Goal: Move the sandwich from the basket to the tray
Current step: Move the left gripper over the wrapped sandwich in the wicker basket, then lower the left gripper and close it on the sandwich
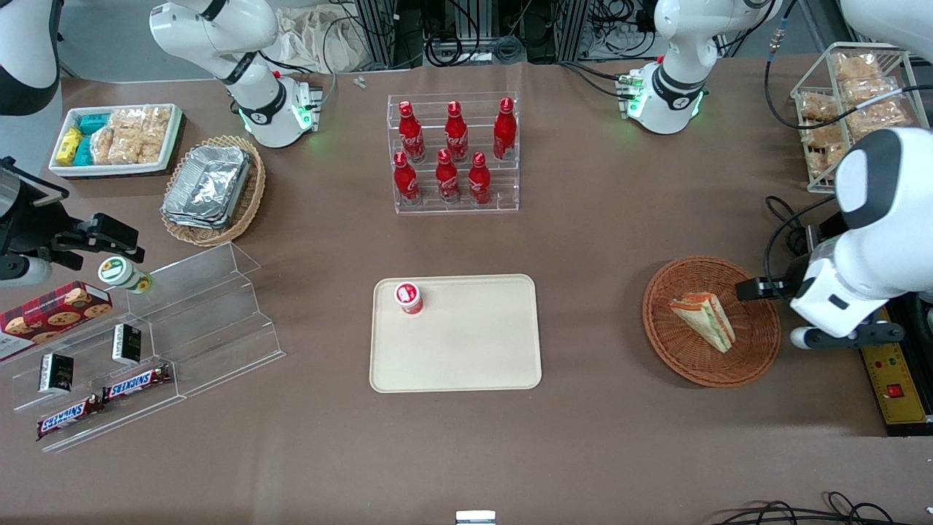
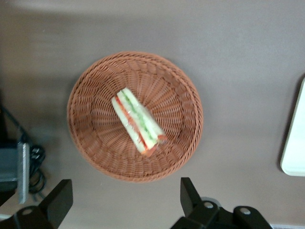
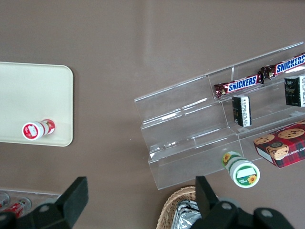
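Observation:
The sandwich [image 1: 703, 319] lies in the round reddish-brown basket [image 1: 660, 328], its red and green filling edge showing. In the left wrist view the sandwich [image 2: 138, 121] sits mid-basket [image 2: 86, 138]. My left gripper [image 1: 773, 290] hovers over the basket's rim toward the working arm's end of the table, farther from the front camera than the sandwich. In the wrist view the gripper [image 2: 124, 202] is open and empty, its fingers [image 2: 190, 195] over bare table beside the basket. The beige tray [image 1: 466, 350] lies mid-table, and its edge shows in the wrist view [image 2: 295, 143].
A small red-and-white cup [image 1: 409, 297] stands on the tray's corner. A clear rack of red bottles [image 1: 453, 153] stands farther from the front camera than the tray. A power strip [image 1: 898, 383] and cables lie beside the basket. A clear snack shelf [image 1: 146, 343] is toward the parked arm's end.

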Robot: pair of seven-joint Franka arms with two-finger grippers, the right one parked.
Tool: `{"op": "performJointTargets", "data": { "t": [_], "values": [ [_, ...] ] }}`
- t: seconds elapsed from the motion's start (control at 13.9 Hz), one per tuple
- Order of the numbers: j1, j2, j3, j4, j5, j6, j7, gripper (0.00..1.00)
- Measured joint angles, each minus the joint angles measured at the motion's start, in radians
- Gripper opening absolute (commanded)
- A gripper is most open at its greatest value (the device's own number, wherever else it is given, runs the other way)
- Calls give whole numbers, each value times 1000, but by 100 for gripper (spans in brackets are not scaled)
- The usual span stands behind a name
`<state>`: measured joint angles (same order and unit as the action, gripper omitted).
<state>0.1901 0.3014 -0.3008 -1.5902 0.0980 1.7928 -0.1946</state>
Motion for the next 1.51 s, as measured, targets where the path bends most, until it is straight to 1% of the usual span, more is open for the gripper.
{"op": "performJointTargets", "data": {
  "t": [0.22,0.43,0.72,0.79,1.01,1.3,1.37,1.51],
  "values": [
    [0,-49,0,-177,0,190,-55,100],
    [1,-44,1,-253,-1,231,-103,99],
    [5,21,5,-266,-1,258,-155,97],
    [7,39,7,-266,-1,277,-177,94],
    [8,91,10,-267,-1,329,-251,94],
    [8,137,12,-267,-1,351,-275,94],
    [8,147,14,-267,-1,363,-285,91],
    [8,168,21,-267,0,391,-304,90]
  ]
}}
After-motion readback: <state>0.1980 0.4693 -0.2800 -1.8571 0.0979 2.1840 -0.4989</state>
